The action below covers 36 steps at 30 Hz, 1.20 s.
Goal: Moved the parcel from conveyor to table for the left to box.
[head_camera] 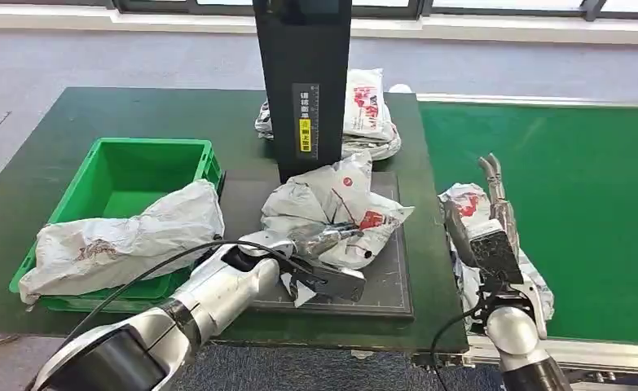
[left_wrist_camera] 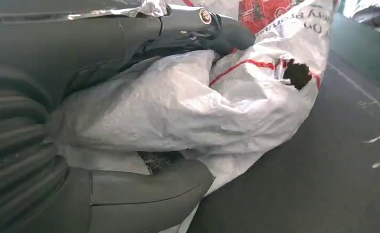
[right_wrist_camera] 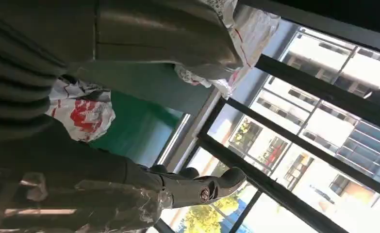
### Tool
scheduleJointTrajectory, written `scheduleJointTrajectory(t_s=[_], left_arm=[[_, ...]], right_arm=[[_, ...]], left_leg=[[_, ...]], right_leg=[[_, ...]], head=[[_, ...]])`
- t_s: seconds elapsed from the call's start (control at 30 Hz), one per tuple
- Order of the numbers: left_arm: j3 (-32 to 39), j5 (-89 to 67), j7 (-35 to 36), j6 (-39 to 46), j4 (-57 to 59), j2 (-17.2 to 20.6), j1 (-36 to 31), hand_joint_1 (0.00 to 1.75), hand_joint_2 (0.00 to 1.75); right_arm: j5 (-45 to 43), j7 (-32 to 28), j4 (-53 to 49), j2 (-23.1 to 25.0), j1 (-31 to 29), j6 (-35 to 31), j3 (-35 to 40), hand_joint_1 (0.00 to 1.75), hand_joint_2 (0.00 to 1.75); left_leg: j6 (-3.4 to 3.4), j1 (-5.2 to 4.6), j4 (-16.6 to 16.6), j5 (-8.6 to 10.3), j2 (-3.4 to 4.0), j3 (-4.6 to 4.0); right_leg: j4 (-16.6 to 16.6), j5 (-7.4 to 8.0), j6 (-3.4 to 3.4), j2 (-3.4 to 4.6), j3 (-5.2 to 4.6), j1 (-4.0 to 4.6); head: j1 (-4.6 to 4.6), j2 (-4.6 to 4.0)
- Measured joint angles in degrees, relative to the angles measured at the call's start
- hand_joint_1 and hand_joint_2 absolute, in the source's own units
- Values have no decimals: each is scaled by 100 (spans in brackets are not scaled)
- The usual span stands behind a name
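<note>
Dark green table (head_camera: 46, 171) on one side, green conveyor (head_camera: 576, 204) on the other, and the left hand (head_camera: 319, 261) has its thumb and fingers wrapped around a crinkly white parcel (head_camera: 336, 208) lying on the black pad (head_camera: 397, 281) beside the green box (head_camera: 128, 175). Over at the belt edge the right hand (head_camera: 495, 232) stands with fingers apart and pointing up, against another parcel (head_camera: 466, 208), though whether it's gripping that one I can't tell. Looks like boxing is the step now, so I'd lift the bag clear of the pad and drop it into the free end, since a grey bag (head_camera: 120, 236) already sprawls over the front wall.

Left hand (head_camera: 319, 265) on parcel (head_camera: 336, 208)
</note>
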Motion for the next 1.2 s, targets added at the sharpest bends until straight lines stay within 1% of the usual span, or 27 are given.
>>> scheduleJointTrajectory(t_s=[0.23,0.27,0.37,0.53,1.07,1.2], left_arm=[[-330,-131,397,-57,380,-61,-214,0,175],[-361,-157,453,-57,415,-72,-233,175,175],[-455,-221,549,-30,498,-92,-279,175,175],[-616,-472,981,350,632,-101,-364,175,175],[-739,-509,1049,372,824,-87,-460,175,175],[-741,-498,1158,489,865,-74,-460,175,175]], right_arm=[[-164,-103,182,-7,-103,317,-2,0,0],[-168,-103,212,-13,-127,350,-4,0,0],[-179,-105,286,-15,-174,363,-4,0,0],[-256,-183,334,-63,-177,527,-4,0,0],[-258,-192,380,-111,-177,559,-4,0,0],[-319,-203,382,-111,-188,664,-4,0,0]], left_leg=[[0,0,0,1,-1,2],[1,0,0,1,-1,3],[0,0,0,1,-1,4],[0,0,0,1,-1,5],[0,0,0,1,-2,7],[0,0,0,1,-3,6]], right_leg=[[0,1,0,0,3,0],[0,1,0,0,3,0],[0,1,0,0,4,0],[1,1,0,0,7,1],[1,0,0,-1,9,0],[1,1,0,0,9,0]], head=[[0,0],[0,0],[0,0],[0,0],[0,0],[0,0]])
